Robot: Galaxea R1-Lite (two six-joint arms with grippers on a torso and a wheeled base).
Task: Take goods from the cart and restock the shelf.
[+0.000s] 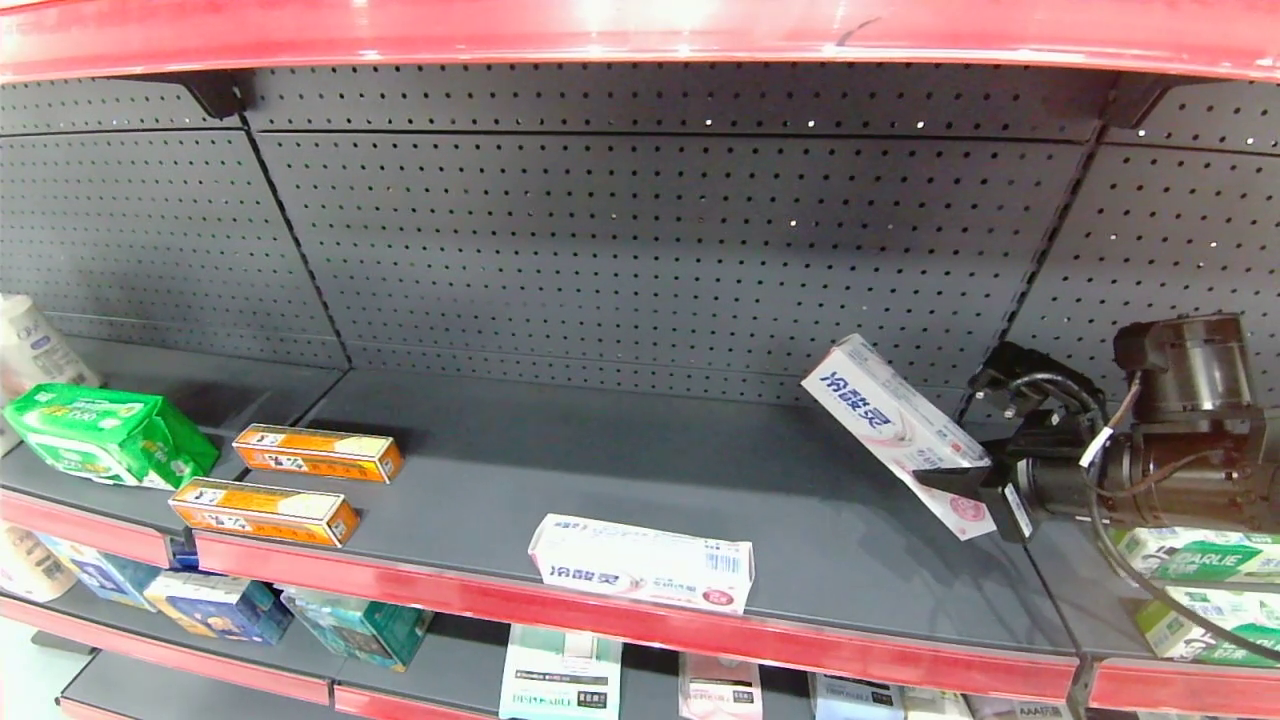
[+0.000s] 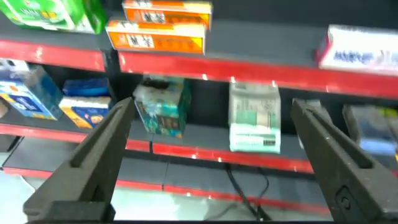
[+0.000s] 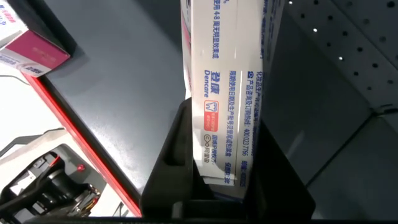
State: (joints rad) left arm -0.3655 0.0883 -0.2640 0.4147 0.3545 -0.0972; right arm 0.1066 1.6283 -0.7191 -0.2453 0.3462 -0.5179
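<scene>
My right gripper (image 1: 965, 480) is shut on a white and pink toothpaste box (image 1: 895, 428), held tilted above the right part of the grey shelf (image 1: 600, 470). In the right wrist view the same toothpaste box (image 3: 227, 81) is clamped between the dark fingers (image 3: 180, 143). A matching white toothpaste box (image 1: 642, 562) lies flat at the shelf's front edge. My left gripper (image 2: 211, 162) is open and holds nothing, facing the lower shelves in front of the unit.
Two orange boxes (image 1: 318, 452) (image 1: 264, 510) lie on the shelf's left part, with a green wipes pack (image 1: 110, 432) further left. Green and white boxes (image 1: 1200, 555) stand below my right arm. Assorted boxes (image 2: 165, 106) fill the lower shelves. A pegboard wall (image 1: 640, 250) backs the shelf.
</scene>
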